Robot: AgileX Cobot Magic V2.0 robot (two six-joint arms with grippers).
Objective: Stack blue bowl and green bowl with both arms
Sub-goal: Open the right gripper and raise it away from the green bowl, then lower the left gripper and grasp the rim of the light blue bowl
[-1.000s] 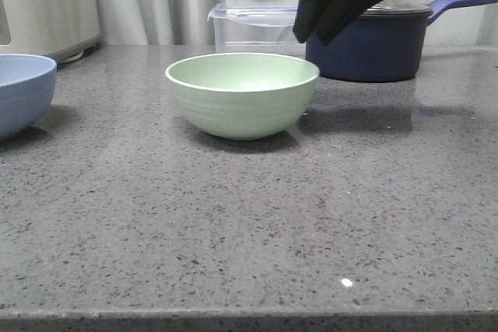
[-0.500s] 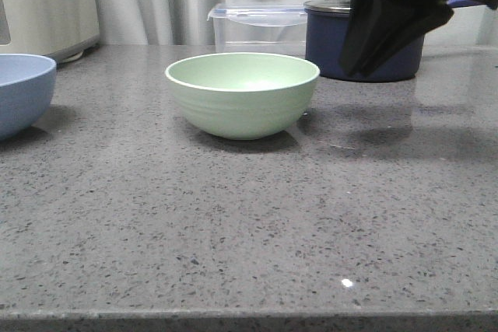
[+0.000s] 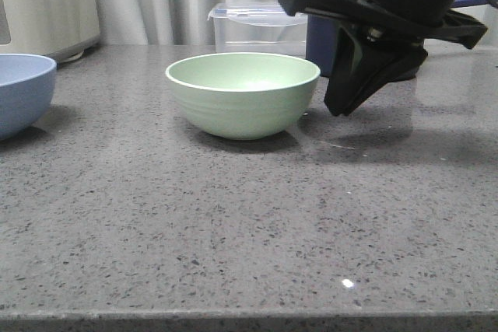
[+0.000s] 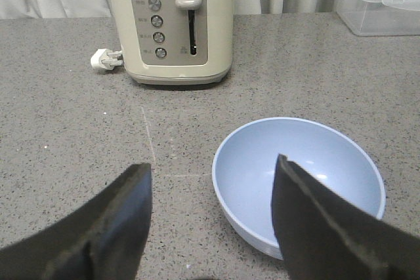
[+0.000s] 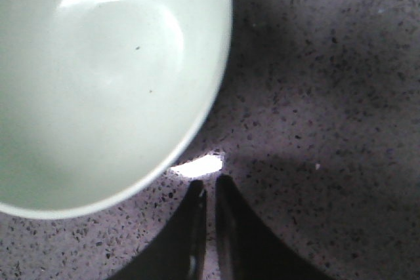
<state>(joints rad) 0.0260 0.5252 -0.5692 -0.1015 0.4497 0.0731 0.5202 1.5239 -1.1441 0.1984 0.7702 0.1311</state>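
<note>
The right gripper [image 3: 336,108] hangs above the counter [image 3: 233,223] just right of the green bowl [image 3: 243,94], its black fingers pointing down and slightly left, tips clear of the surface and apart from the bowl's side. Its wrist view looks straight down: the two fingers [image 5: 231,227] lie nearly together with only a thin slit between them, holding nothing, and the bowl's rim [image 5: 197,119] curves just beside their tips. The left gripper [image 4: 211,181] shows only in its own wrist view, spread wide and empty, with one finger [image 4: 111,227] over bare counter and the other overlapping the blue bowl [image 4: 298,178], which sits in front of a cream toaster [image 4: 172,21]. The front view catches only that bowl's right part at the left edge, well apart from the green one. Behind stand a clear lidded box [image 3: 257,25] and a navy pot [image 3: 320,40], largely hidden by the right arm.
</note>
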